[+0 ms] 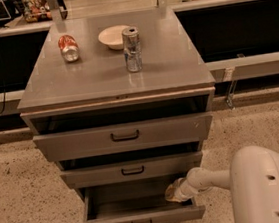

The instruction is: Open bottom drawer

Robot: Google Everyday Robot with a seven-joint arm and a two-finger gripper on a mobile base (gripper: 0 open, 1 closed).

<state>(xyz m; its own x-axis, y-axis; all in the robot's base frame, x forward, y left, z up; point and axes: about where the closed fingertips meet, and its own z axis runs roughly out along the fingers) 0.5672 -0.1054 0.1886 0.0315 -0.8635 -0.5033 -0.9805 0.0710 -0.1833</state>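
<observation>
step: opening, nearly done, I judge | bottom drawer (139, 219) lowest of three, pulled well out | my hand (175, 192) inside by its right wall, open or closed I cannot tell | next: lift clear

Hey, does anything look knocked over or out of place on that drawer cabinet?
The red can lies on its side at the back left of the cabinet top, while the silver can stands upright near the bowl. The bottom drawer is pulled out, the gripper at its right inner edge.
</observation>
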